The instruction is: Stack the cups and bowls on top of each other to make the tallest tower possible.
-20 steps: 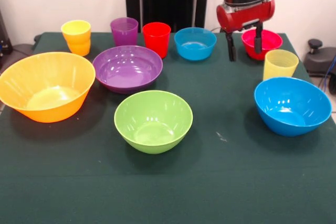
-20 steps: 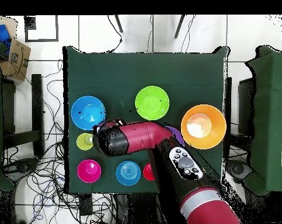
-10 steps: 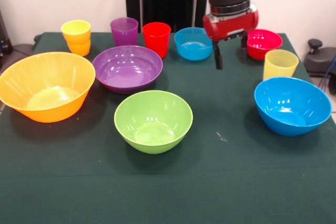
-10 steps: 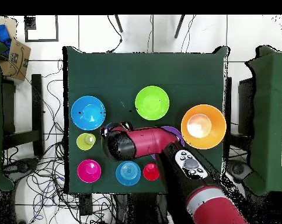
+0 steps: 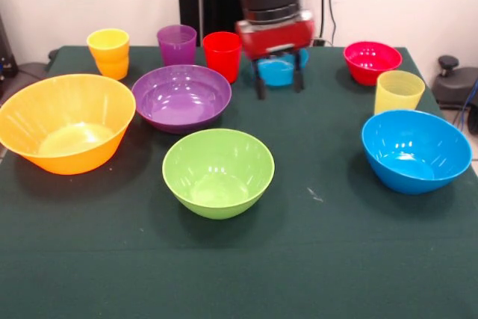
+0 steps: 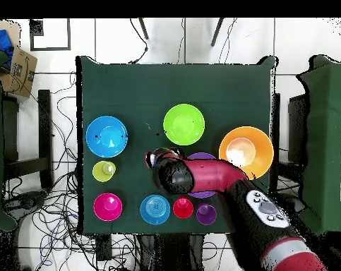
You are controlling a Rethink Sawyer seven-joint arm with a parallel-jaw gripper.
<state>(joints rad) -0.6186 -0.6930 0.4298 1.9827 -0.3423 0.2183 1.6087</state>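
Note:
My gripper (image 5: 278, 80) hangs open and empty well above the cloth, in front of the small translucent blue bowl (image 5: 278, 69) and right of the red cup (image 5: 222, 54). The large purple bowl (image 5: 181, 96) lies to its left, the green bowl (image 5: 218, 171) nearer the camera. The orange bowl (image 5: 63, 121) sits far left and the blue bowl (image 5: 415, 149) far right. A purple cup (image 5: 177, 42) and an orange-yellow cup (image 5: 109, 51) stand in the back row. The red-pink bowl (image 5: 371, 60) and pale yellow cup (image 5: 398, 91) are at the right. Every piece stands singly.
In the overhead view the red arm (image 6: 201, 176) crosses over the purple bowl (image 6: 205, 157) and hides most of it. The dark green table (image 5: 336, 259) ends close behind the back row of cups. Cables lie on the floor around the table.
The gripper has swept left in the front view, from beside the red-pink bowl to in front of the small blue bowl. It stays open and empty. No cup or bowl has moved.

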